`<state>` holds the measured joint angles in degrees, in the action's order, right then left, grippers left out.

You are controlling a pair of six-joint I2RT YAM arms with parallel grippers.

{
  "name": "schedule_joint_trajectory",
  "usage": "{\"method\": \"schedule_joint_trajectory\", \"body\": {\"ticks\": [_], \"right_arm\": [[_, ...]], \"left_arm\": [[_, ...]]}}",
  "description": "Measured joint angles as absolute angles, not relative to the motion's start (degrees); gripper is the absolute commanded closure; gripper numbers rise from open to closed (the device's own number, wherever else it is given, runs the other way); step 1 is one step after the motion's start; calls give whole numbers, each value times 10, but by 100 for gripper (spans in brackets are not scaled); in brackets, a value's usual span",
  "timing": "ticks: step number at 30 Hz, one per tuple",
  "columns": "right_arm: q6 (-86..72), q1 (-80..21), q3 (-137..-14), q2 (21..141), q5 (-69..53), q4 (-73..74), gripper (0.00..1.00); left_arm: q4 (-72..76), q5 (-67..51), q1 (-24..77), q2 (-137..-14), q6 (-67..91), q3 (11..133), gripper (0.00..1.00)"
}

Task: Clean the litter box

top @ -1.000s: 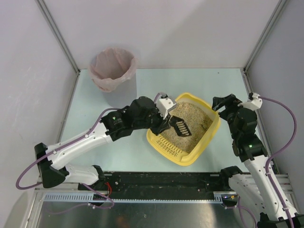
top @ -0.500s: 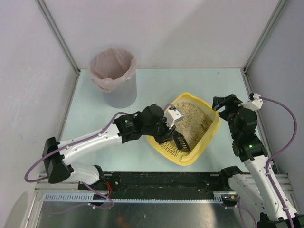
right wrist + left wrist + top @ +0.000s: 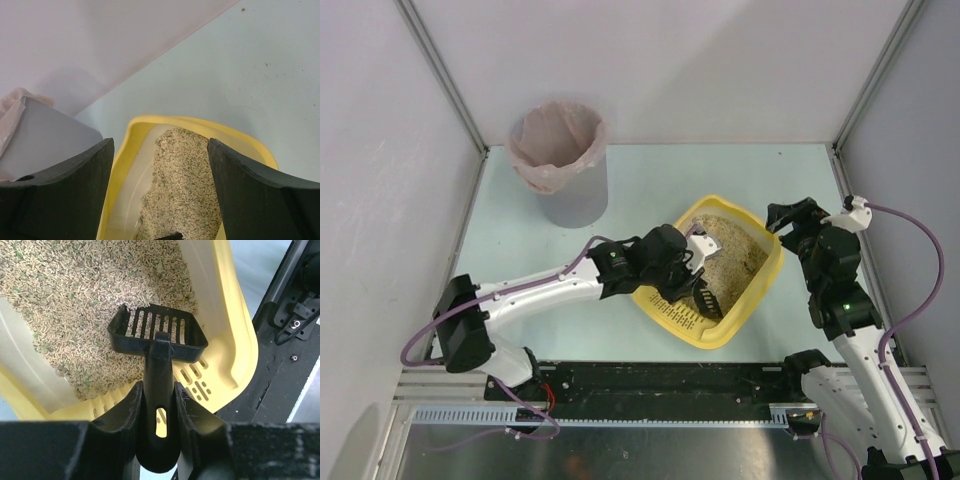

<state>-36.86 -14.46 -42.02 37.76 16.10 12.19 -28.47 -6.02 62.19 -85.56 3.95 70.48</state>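
The yellow litter box point(image 3: 724, 337) lies at an angle right of the table's middle, with beige litter point(image 3: 725, 262) in it and its slotted grille point(image 3: 672, 309) at the near edge. My left gripper point(image 3: 691, 276) is shut on the handle of a black slotted scoop point(image 3: 708, 298). In the left wrist view the scoop's head point(image 3: 157, 334) sits low over the litter point(image 3: 75, 300) by the grille point(image 3: 197, 385), with the handle between my fingers point(image 3: 131, 410). No clump shows in it. My right gripper point(image 3: 790, 218) is open and empty above the box's far right rim point(image 3: 120, 155).
A grey bin point(image 3: 558, 150) lined with a pink bag stands at the back left and also shows in the right wrist view point(image 3: 45, 132). White walls close the table on three sides. The black base rail point(image 3: 295, 325) runs just beyond the box's near edge.
My left arm has lowered the scoop toward the litter by the near grille end. The right arm has not moved.
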Motion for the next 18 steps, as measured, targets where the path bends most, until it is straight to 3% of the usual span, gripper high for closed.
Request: {"method": "schedule_joint_trajectory", "body": {"ticks": [18], "right_arm": [[-368, -145, -414, 383, 161, 121, 20]], "left_arm": [[-209, 27, 662, -899, 107, 690, 100]]}}
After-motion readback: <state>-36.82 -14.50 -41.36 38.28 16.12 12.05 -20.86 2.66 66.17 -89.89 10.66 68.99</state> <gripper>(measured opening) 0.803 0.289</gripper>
